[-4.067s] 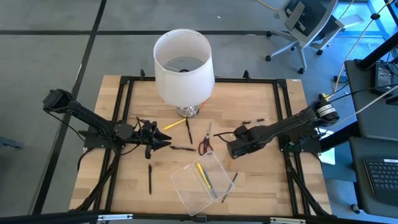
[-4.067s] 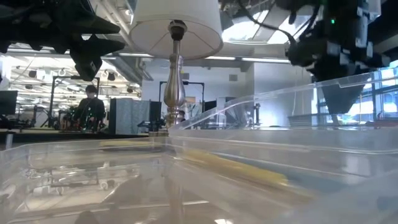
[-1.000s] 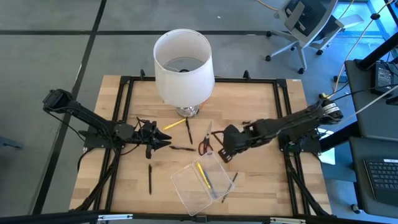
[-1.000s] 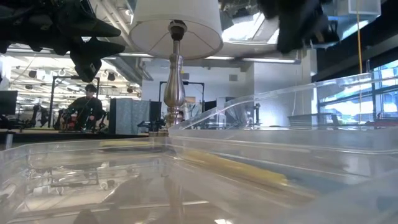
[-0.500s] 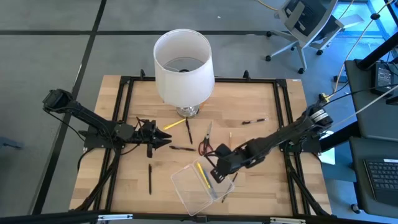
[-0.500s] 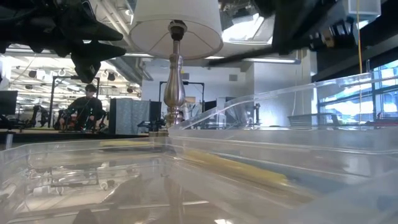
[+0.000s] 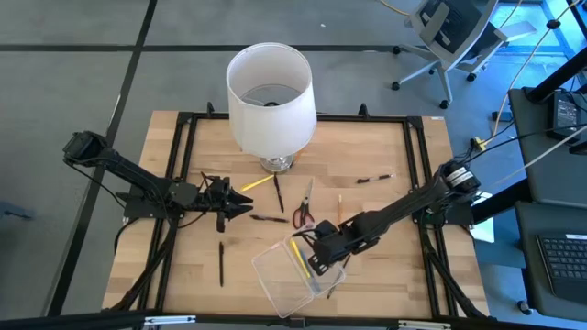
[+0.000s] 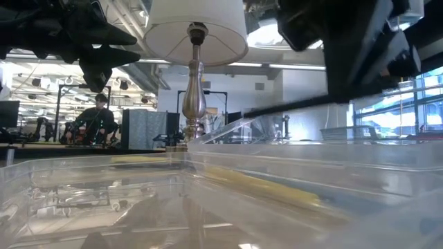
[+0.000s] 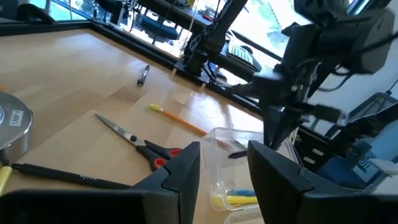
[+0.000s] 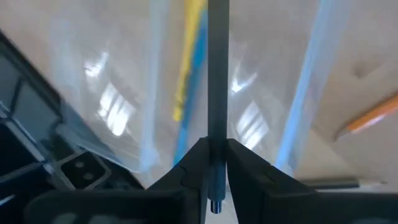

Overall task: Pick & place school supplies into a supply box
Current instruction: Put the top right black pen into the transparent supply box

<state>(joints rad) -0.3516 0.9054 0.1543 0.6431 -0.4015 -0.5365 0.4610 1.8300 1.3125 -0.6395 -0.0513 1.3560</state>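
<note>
The clear supply box (image 7: 282, 286) lies near the table's front edge with a yellow and blue pen (image 7: 299, 258) inside. My right gripper (image 7: 318, 254) hangs over the box, shut on a dark pen (image 10: 217, 74). Flat on the wood lie the red-handled scissors (image 7: 303, 213), an orange pencil (image 9: 178, 119), a yellow pencil (image 7: 260, 181), dark pens (image 7: 220, 261) (image 7: 270, 218) and a black pen (image 7: 372, 178). My left gripper (image 9: 224, 167) waits open at the table's left, holding nothing. My right gripper pinches the dark pen near one end (image 10: 216, 144) between its two fingers; a short stub (image 10: 214, 204) sticks out past them. The fingers come steeply from above and lie across the pen. The pen (image 8: 297, 105) hangs nearly level, clear above the box.
A lamp with a large white shade (image 7: 271, 92) and a metal foot (image 7: 278, 164) stands at the table's far middle. A black frame (image 7: 417, 147) rims the tabletop. Bare wood lies left of the box. A person (image 8: 100, 117) sits in the room behind.
My right gripper has closed on the dark pen and carried it from beside the scissors toward the table's near edge, ending over the supply box. It has tipped more steeply downward. It is now shut on the pen, which now hangs nearly level.
</note>
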